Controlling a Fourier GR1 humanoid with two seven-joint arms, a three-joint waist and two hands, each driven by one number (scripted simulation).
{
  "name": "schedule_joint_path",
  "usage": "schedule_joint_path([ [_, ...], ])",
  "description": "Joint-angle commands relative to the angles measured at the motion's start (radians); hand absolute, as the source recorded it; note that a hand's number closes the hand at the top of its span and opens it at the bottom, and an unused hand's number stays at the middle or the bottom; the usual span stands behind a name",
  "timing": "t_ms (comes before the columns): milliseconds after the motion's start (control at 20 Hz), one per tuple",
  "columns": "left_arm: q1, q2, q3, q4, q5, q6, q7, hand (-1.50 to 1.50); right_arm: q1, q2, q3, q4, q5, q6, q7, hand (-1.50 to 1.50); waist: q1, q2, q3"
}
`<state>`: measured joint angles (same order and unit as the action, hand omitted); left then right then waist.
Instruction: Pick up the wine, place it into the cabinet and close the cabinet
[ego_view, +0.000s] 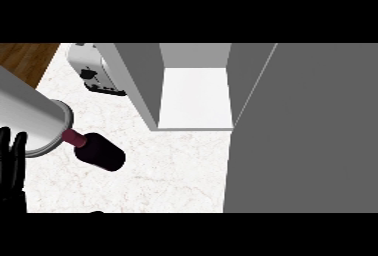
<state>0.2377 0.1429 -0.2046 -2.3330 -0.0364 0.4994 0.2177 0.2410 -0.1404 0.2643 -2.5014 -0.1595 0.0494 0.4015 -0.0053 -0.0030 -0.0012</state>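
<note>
The wine bottle (101, 152) is dark maroon with a red neck and sits on the white marble counter (170, 175) at the left. Its neck points up-left and meets the rim of a large pale grey cylinder (33, 117); whether the bottle stands upright or lies flat is unclear. My left hand (10, 167) shows at the left edge with its fingers straight and pointing up, a short way left of the bottle and not touching it. The cabinet (196, 97) stands open at the middle top, with a bare white shelf inside. My right hand does not show.
The cabinet's open grey door (303, 130) fills the right side from top to bottom. A silver toaster (96, 70) stands at the back left beside the cabinet's side wall. Wooden floor (26, 57) shows past the counter's far left corner.
</note>
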Motion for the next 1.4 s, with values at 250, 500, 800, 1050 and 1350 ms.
schedule_joint_path([
  [250,-0.001,-0.037,0.119,0.250,0.113,-0.070,-0.202,-1.50,0.095,0.020,0.006,-0.166,-0.090,0.017,0.014,-1.50,-0.005,0.001,0.001],
  [500,-0.045,-0.047,0.250,0.437,0.135,-0.068,-0.369,-1.50,0.138,0.009,-0.030,-0.134,-0.125,0.072,-0.040,-1.50,-0.010,0.002,0.000],
  [800,-0.031,-0.054,0.292,0.603,0.205,-0.166,-0.501,-1.50,0.133,0.005,-0.051,-0.140,-0.127,0.097,-0.028,-1.50,-0.003,0.002,0.000],
  [1050,-0.027,-0.057,0.319,0.710,0.243,-0.227,-0.549,-1.50,0.147,0.030,-0.055,-0.093,-0.123,0.122,-0.083,-1.50,-0.001,0.002,0.001],
  [1350,-0.162,-0.029,0.386,0.996,0.328,-0.371,-0.656,-1.50,0.137,0.020,-0.129,-0.078,-0.174,0.146,-0.089,-1.50,-0.009,0.003,0.001],
])
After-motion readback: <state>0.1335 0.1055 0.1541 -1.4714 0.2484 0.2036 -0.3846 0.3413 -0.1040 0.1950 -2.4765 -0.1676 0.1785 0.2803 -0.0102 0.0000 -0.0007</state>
